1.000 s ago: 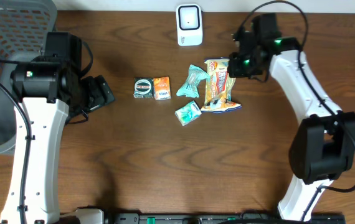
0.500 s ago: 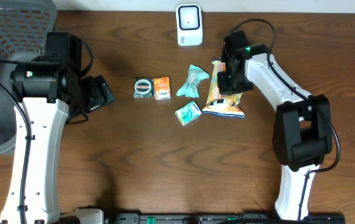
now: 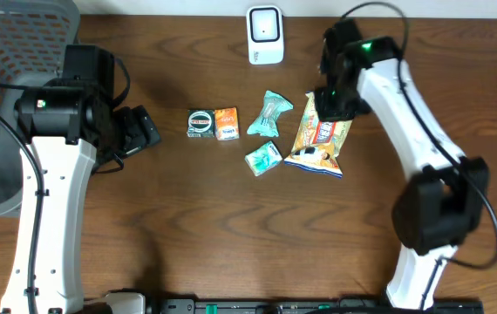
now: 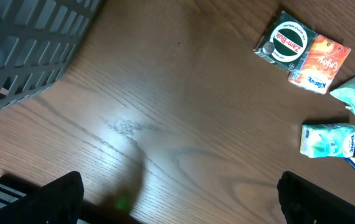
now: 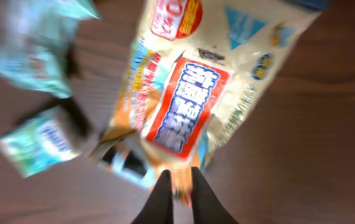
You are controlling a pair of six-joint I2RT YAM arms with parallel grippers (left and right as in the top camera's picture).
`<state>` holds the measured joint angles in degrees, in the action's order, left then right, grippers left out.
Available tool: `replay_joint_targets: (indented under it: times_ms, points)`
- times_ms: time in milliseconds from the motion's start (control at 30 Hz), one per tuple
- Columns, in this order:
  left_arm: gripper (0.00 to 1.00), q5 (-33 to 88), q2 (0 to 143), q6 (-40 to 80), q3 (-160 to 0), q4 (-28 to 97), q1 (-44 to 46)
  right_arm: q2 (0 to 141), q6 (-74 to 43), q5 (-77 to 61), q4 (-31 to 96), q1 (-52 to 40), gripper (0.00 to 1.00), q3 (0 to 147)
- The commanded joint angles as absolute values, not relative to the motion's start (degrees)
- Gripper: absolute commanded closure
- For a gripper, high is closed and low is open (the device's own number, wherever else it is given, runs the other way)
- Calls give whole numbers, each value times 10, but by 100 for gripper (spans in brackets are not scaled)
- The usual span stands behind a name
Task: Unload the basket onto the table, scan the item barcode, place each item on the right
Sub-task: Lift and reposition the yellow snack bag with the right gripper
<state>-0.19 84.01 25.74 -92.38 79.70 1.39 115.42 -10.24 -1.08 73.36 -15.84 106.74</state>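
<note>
A yellow-white snack bag (image 3: pixel 320 144) with a red-and-blue label (image 5: pixel 187 102) lies slanted on the wooden table, right of centre. My right gripper (image 3: pixel 330 103) is at the bag's top end. In the right wrist view its two dark fingers (image 5: pixel 160 200) stand almost together, above the bag, so this gripper (image 5: pixel 180 193) is shut on nothing. The white scanner (image 3: pixel 265 35) stands at the table's back edge, left of that gripper. My left gripper (image 4: pixel 180 202) hangs wide open over bare wood at the left, holding nothing.
A green Zam-Buk box (image 3: pixel 200 123) and an orange box (image 3: pixel 226 123) lie side by side mid-table. Two teal packets (image 3: pixel 268 113) (image 3: pixel 263 158) lie just left of the bag. A grey mesh basket (image 3: pixel 13 52) fills the back left corner.
The right arm moved the bag and is now above it, holding nothing. The bag now lies stretched out and shifted slightly right. The left arm has not moved.
</note>
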Motion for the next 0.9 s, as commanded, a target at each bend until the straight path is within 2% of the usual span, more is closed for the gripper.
replay_joint_targets:
  times_ms: [0, 67, 133, 333, 867]
  points:
    - [2, -5, 843, 263, -924, 801, 14, 1127, -107, -12, 760, -166, 89, 1079]
    - [2, -5, 843, 263, -924, 801, 13, 1128, -107, -12, 778, -170, 91, 1076]
    - [2, -5, 843, 263, -924, 801, 14, 1129, -107, -12, 781, -170, 99, 1065]
    - [2, -5, 843, 263, -924, 801, 14, 1129, -166, -12, 752, -172, 99, 1015]
    - [2, -5, 843, 263, -924, 801, 14, 1129, -167, -32, 736, -173, 99, 969]
